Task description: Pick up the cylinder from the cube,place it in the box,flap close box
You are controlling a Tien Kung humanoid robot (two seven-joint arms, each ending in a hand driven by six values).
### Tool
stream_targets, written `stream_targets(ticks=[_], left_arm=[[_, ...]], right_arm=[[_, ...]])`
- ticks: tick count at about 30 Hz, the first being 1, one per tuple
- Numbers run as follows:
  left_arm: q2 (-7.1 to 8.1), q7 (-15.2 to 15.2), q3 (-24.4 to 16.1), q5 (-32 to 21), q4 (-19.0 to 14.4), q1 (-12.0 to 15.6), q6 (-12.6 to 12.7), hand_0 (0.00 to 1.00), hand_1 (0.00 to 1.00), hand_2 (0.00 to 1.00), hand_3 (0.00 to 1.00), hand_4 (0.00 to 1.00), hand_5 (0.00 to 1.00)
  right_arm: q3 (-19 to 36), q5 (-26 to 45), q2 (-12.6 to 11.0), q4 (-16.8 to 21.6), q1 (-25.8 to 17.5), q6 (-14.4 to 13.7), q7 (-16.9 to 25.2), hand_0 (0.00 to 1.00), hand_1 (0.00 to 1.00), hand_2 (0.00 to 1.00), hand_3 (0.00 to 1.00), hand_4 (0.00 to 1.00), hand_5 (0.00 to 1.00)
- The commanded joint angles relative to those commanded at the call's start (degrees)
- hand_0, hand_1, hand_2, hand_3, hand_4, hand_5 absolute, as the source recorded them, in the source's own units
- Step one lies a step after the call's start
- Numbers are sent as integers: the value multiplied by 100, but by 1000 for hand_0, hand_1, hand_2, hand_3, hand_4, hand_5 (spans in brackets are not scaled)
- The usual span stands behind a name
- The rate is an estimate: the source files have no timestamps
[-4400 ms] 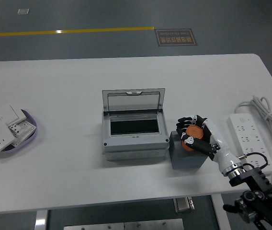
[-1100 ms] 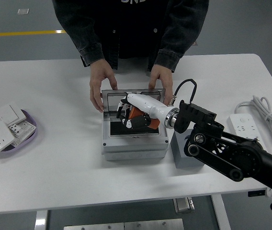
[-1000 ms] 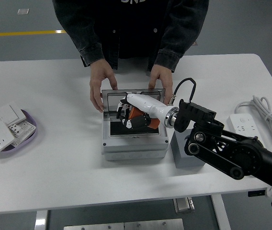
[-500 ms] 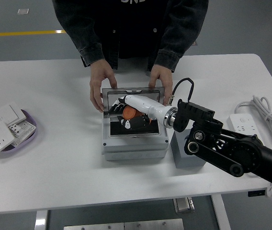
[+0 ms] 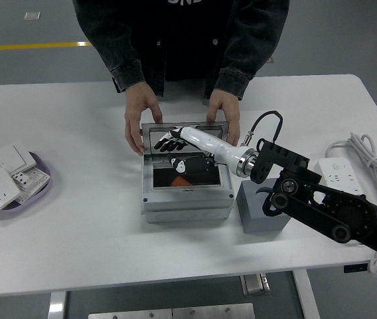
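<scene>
The grey box stands mid-table with its clear lid raised at the back. The orange cylinder lies inside the box. My right hand is open, fingers spread against the lid's inner face, above the box opening, holding nothing. The grey cube stands right of the box with nothing on top. A person at the far side holds the box's back corners with both hands, one hand on the left and the other hand on the right. My left arm is out of view.
A purple dish with white switch plates sits at the left edge. A white power strip with a coiled cord lies at the right. My right forearm crosses over the cube.
My right hand carried the cylinder from the cube to the box, let it drop inside, opened, and rose to the lid. A person came in and holds the box.
</scene>
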Motion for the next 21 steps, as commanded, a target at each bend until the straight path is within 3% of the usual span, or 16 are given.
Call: stream_targets(ticks=[3,4,7,13,21], left_arm=[[5,-2,5,-6,0,14,0,627,653,584,669,718,387],[9,1,1,2,0,22,-1,627,653,584,668,717,388],[24,12,-15,29,0,36,-3,627,653,584,668,717,388],[59,7,-27,56,0,21,-6,627,653,584,667,716,387],[74,13,-25,26,0,40,1,627,653,584,666,716,388]], right_arm=[[210,485,-264,329,-41,-56,98,758,709,712,722,316,75],[298,636,-346,452,-27,-85,87,749,702,704,710,445,174],[470,847,-448,548,71,-132,15,749,702,704,710,445,174],[467,670,-452,232,357,-155,-182,727,684,697,706,466,208],[-70,884,-601,-148,563,-118,-279,722,677,694,705,468,219]])
